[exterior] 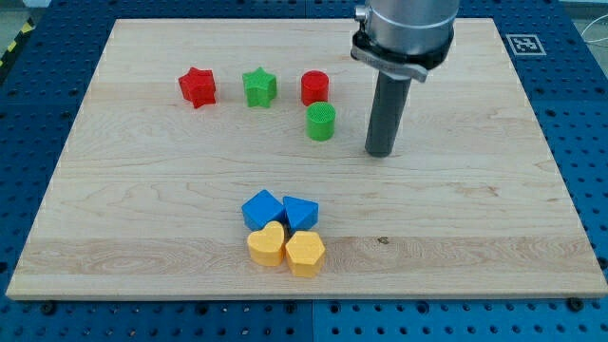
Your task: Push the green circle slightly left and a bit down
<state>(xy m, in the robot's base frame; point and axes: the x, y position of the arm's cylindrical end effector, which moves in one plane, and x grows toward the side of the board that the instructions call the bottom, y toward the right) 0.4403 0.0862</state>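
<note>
The green circle (321, 122) stands on the wooden board (142, 218), just below the red circle (314, 87). My tip (381, 152) rests on the board to the right of the green circle and slightly lower, with a clear gap between them. The rod rises straight up to the arm at the view's top.
A green star (258, 87) and a red star (198, 86) lie to the left of the red circle. A blue cube (261, 209), a second blue block (300, 213), a yellow heart (267, 244) and a yellow hexagon (305, 253) cluster near the view's bottom.
</note>
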